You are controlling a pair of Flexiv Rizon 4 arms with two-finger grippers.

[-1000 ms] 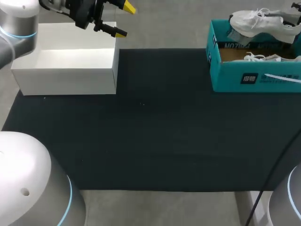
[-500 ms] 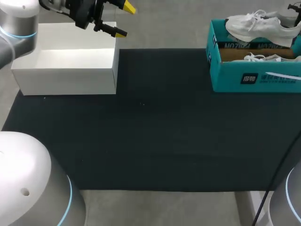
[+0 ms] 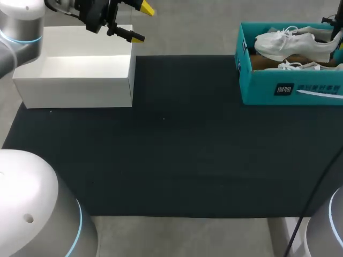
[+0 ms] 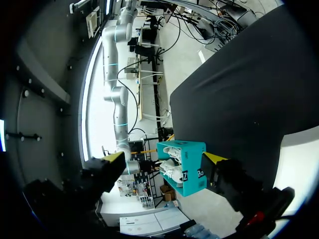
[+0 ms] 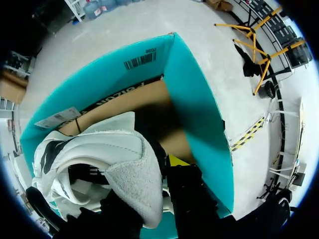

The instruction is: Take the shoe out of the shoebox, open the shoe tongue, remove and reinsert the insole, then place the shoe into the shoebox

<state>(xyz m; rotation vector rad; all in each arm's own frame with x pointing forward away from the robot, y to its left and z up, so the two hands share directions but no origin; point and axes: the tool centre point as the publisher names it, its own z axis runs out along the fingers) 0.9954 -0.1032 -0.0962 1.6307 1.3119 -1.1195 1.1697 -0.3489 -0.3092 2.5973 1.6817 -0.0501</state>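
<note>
Currently the white lace-up mesh sneaker (image 3: 289,45) hangs over the open teal cardboard shoebox (image 3: 268,88) at the far right of the table. It lies roughly level, with its toe pointing left and its heel at the right edge of the scene. Its sole is about at the height of the box rim, and its laces stick up loosely.

The right arm's gripper (image 5: 149,177) is clamped on the shoe's padded heel collar. In the right wrist view the collar fills the space between the fingers, and one yellow tip shows just beside the padding, on the side nearer the box's end wall. The brown cardboard floor of the box lies below the shoe.

Deeper in the same box, on the near side, rests a second white sneaker (image 3: 293,65). Only its laces and upper edge show above the near wall.

The shoebox stands on a black cloth mat (image 3: 177,150) that covers most of the tabletop. At the far left of the mat sits an open white rectangular cardboard box (image 3: 75,91), well apart from the teal one.

The left arm's gripper (image 3: 142,23) hangs above the far right corner of that white box. Its two yellow-tipped fingers are spread wide with nothing between them. They point across the mat toward the shoebox, which shows between the tips in the left wrist view.
</note>
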